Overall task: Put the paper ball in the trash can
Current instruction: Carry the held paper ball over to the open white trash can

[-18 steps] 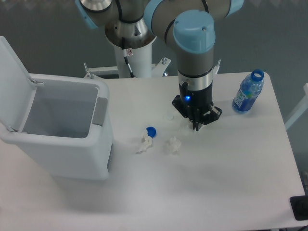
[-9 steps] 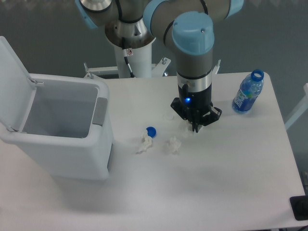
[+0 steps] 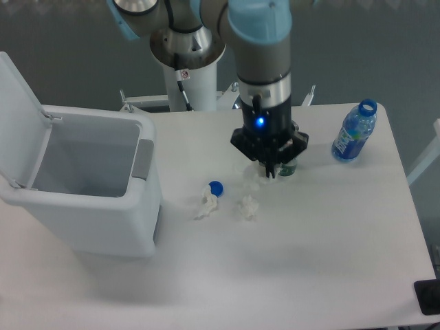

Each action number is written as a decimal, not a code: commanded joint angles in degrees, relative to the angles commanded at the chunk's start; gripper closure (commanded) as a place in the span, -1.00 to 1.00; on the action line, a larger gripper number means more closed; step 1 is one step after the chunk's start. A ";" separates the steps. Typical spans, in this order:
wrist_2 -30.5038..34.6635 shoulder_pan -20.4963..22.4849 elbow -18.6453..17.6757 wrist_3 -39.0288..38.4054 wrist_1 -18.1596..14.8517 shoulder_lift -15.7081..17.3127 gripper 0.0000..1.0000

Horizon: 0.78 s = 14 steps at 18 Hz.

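Note:
The paper ball is a pale white wad held in my fingertips above the white table and hard to make out. My gripper points down at a slight tilt well above the table, its jaws closed on the paper ball. The trash can stands at the left of the table, light grey, with its lid swung up and its inside showing empty.
A blue bottle cap, an elongated paper scrap and a small roundish paper lump lie in front of the gripper. A small green object sits just right of it. A blue water bottle stands at the far right.
My gripper has moved left and towards the back of the table, uncovering the small green object. The papers on the table, the cap and bottle have not moved.

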 joint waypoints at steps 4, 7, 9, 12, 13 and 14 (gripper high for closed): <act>-4.30 -0.09 0.35 -16.24 0.61 2.73 1.00; -6.23 -0.52 0.44 -18.83 0.62 5.01 1.00; -8.17 -1.05 0.00 -20.40 0.62 6.50 1.00; -9.23 -3.68 -0.18 -21.29 0.62 7.65 1.00; -9.67 -5.17 -0.26 -21.38 0.62 7.83 1.00; -10.28 -6.75 -0.44 -21.38 0.62 7.83 1.00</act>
